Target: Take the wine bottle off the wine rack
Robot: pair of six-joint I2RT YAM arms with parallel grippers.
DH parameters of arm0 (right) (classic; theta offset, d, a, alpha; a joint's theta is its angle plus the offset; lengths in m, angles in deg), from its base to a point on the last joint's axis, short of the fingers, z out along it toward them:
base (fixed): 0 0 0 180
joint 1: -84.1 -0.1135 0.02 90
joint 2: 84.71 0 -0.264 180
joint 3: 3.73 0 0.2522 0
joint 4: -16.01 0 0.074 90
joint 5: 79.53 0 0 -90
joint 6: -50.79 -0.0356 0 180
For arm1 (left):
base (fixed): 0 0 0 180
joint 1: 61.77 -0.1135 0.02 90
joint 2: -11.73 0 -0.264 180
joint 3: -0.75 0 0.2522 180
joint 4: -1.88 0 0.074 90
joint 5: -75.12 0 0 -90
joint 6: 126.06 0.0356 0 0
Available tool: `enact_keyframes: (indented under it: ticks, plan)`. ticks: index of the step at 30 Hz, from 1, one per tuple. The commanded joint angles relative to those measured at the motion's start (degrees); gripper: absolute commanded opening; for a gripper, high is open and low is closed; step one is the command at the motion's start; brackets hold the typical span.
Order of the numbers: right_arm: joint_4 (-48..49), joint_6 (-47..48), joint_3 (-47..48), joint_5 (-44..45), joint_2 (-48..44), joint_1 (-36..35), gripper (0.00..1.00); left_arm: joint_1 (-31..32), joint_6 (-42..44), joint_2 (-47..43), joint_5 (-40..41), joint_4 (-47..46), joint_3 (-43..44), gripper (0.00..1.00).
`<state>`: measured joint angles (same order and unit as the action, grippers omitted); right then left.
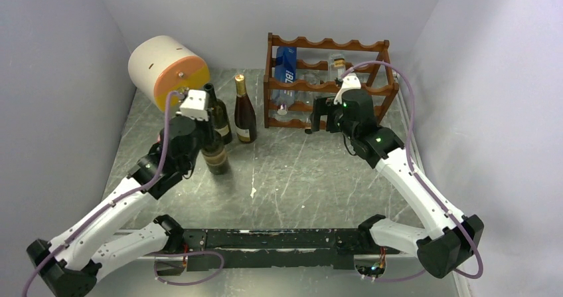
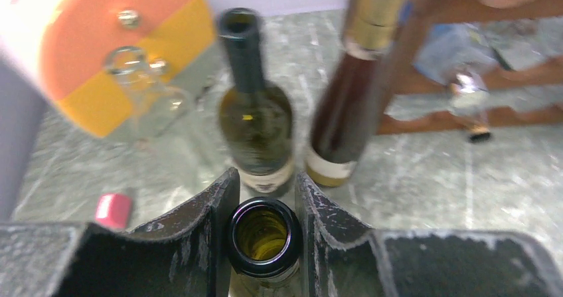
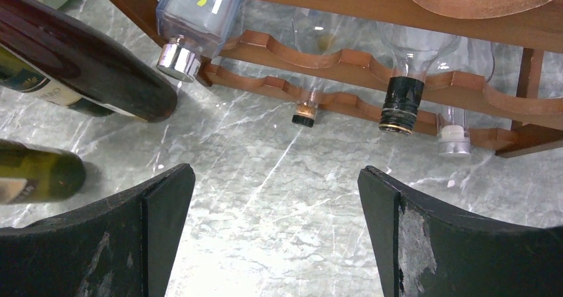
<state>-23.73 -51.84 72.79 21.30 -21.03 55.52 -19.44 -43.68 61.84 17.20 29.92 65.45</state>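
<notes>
The dark reddish-brown wine rack (image 1: 325, 78) stands at the back right and holds several bottles lying on their sides. It also shows in the right wrist view (image 3: 372, 58), with a clear bottle with a black cap (image 3: 402, 104) and a blue bottle with a silver cap (image 3: 179, 58). My left gripper (image 1: 210, 136) is shut on the neck of an open green wine bottle (image 1: 216, 157), held upright left of centre. In the left wrist view my fingers (image 2: 212, 210) clamp its mouth (image 2: 263, 234). My right gripper (image 1: 313, 120) is open and empty just in front of the rack's lower tiers (image 3: 275, 171).
Three more bottles stand behind the held one: a clear one, a dark green one (image 1: 220, 116) and a brown one with a gold top (image 1: 244, 111). A white and orange cylinder (image 1: 169, 71) lies at the back left. A small pink cap (image 2: 113, 209) lies on the marble table.
</notes>
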Motion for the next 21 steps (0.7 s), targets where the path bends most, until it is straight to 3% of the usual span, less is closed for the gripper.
enact_keyframes:
  ticks: [1, 11, 21]
  plan:
    - [2.4, 0.6, 0.7, -0.6, -0.3, 0.1, 0.99, -6.6, 0.3, -2.5, 2.6, -4.2, -0.3, 0.07]
    - [1.2, -0.4, 0.8, -1.1, -1.7, 0.1, 0.99, -27.2, -3.1, 2.3, -0.1, -8.1, -0.7, 0.07]
    - [0.3, -1.0, 1.2, -1.7, -1.4, 0.1, 0.99, -33.0, -1.3, 4.9, -5.1, -15.1, -1.6, 0.07]
